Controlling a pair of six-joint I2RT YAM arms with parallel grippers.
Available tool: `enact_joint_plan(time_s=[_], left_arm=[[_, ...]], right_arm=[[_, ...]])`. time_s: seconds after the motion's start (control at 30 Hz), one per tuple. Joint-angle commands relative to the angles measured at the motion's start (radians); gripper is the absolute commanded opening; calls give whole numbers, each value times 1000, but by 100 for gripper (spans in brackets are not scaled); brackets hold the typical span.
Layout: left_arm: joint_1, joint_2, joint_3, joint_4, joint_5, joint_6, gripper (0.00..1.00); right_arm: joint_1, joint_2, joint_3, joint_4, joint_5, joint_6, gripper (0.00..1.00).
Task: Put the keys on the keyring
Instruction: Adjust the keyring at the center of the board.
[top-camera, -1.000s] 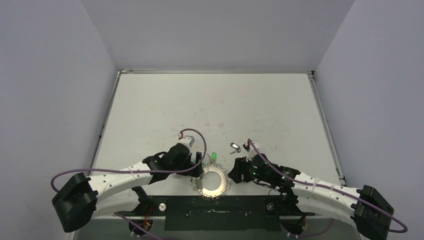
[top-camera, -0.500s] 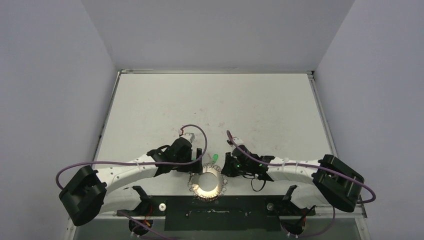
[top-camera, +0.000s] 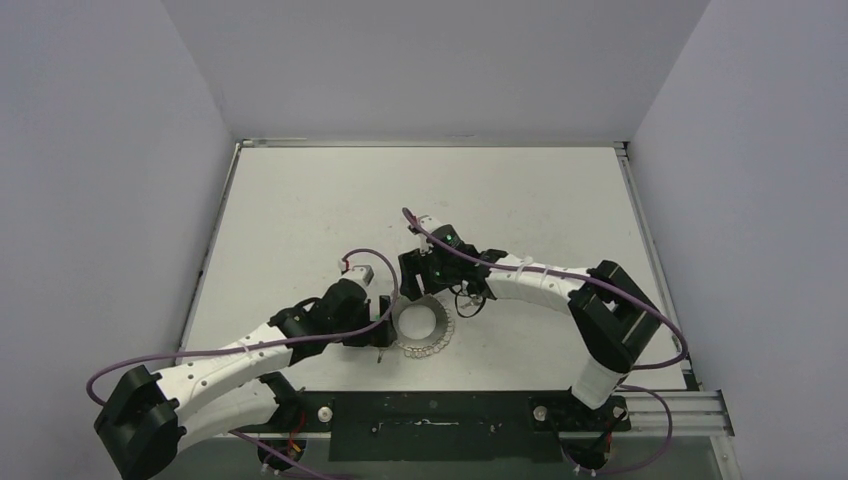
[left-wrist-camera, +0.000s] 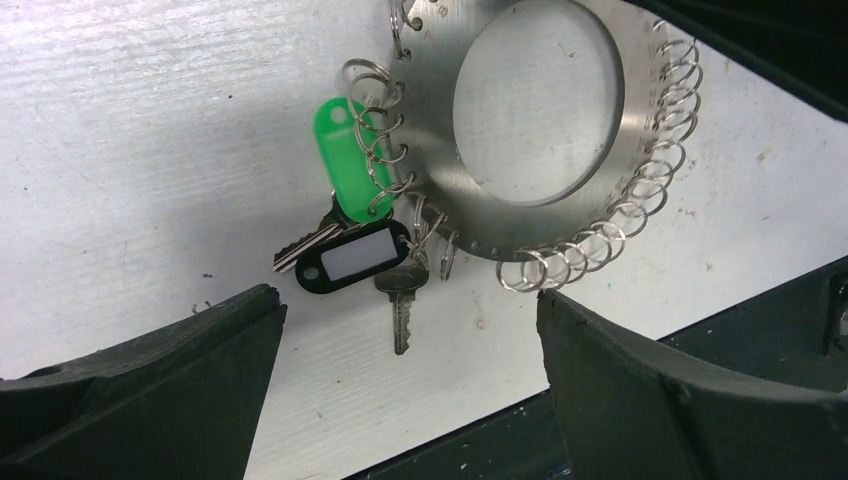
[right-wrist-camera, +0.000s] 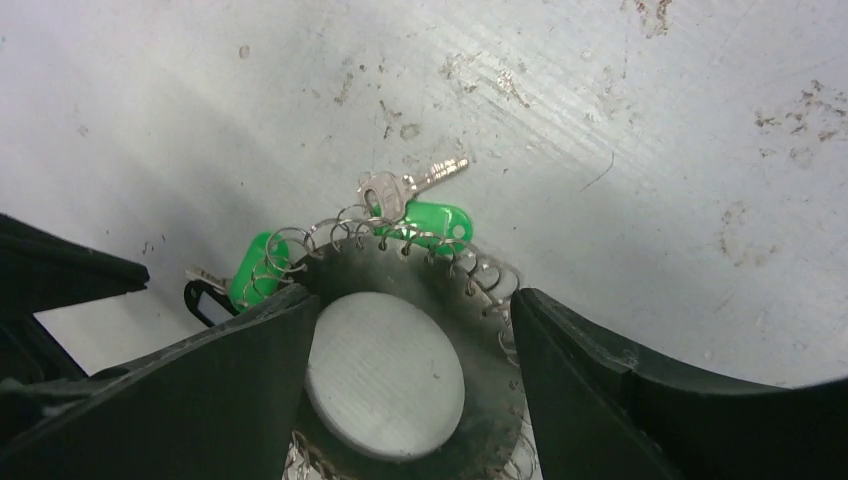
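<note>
- Large flat silver-grey metal keyring (left-wrist-camera: 435, 150), with a hollow centre and wire coils all round the rim, lies flat on the white table (top-camera: 520, 200). It is near-centre, between the two grippers.
- Left gripper (left-wrist-camera: 408, 295) sits just left of the keyring, low over the table. We see its jaws spread wide with only table and keys in the gap, so it is released.
- Right gripper (right-wrist-camera: 412, 295) is at the keyring's far side. It has one finger (right-wrist-camera: 230, 380) on each side of the disc, overlapping its edges.
- We cannot tell whether the right gripper clamps the keyring or only straddles it.
- On the rim side facing the left gripper, a bright green plastic key tag (left-wrist-camera: 345, 170) lies against the coils, which overlap its edge. A silver key blade (left-wrist-camera: 305, 245) sticks out from under it.
- Just beside that is a black key tag with a white label (left-wrist-camera: 352, 258), touching the green tag's end.
- Next to the black tag is a plain silver key (left-wrist-camera: 401, 315), head at the coils, blade pointing away from the keyring.
- The right wrist view shows a second green tag (right-wrist-camera: 437, 220) at another part of the rim, partly under the coils. A small silver key (right-wrist-camera: 405, 187) touches it, lying on the table just outside the rim.
- Whether any of these is actually threaded through a coil, we cannot tell.
</note>
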Motion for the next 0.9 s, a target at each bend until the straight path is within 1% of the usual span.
enact_joint_plan(time_s=[0.0, 0.1, 0.2, 0.27, 0.37, 0.5, 0.63, 0.77, 0.87], left_arm=[[15, -22, -14, -13, -12, -18, 97], [34, -18, -34, 14, -1, -21, 97], [66, -15, -49, 52, 27, -26, 97], [84, -14, -58, 73, 35, -34, 97], [103, -13, -61, 93, 62, -25, 97], [108, -13, -57, 87, 73, -16, 97], [108, -39, -54, 65, 101, -7, 97], [109, -102, -52, 37, 93, 0, 97], [111, -161, -53, 21, 81, 9, 97]], right_arm=[[-11, -98, -35, -17, -20, -31, 78], [-36, -192, -118, -2, -23, -16, 88], [-70, -242, -185, -7, -40, -11, 91], [-99, -234, -217, 3, -63, -7, 90], [-125, -179, -229, 49, -146, -5, 86], [-123, -83, -185, 80, -221, -12, 79], [-116, -16, -143, 80, -269, -8, 68], [-70, -14, -158, 69, -307, 37, 60], [-1, -35, -186, 74, -318, 98, 57]])
